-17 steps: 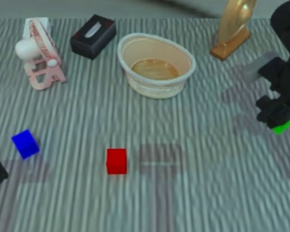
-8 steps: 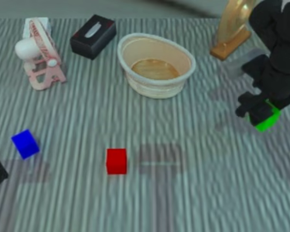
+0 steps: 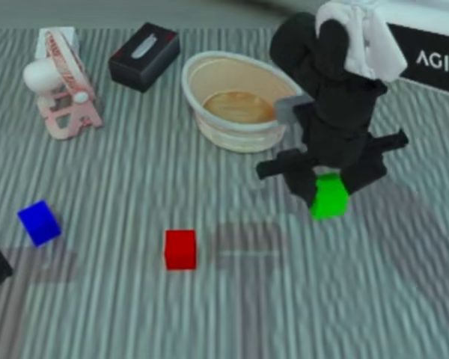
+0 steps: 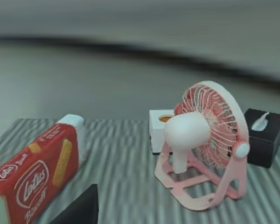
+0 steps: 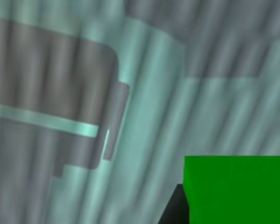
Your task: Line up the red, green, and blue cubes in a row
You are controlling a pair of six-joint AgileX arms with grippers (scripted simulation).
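Right gripper (image 3: 331,193): we are gripping the green cube (image 3: 330,197) in closed jaws, right of the red cube (image 3: 180,249) | blue cube (image 3: 39,222): far left | left jaws: cannot tell

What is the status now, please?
Right gripper shut on green cube, above the table, right of red cube. Blue cube far left. Left arm parked at left edge. Path clear.
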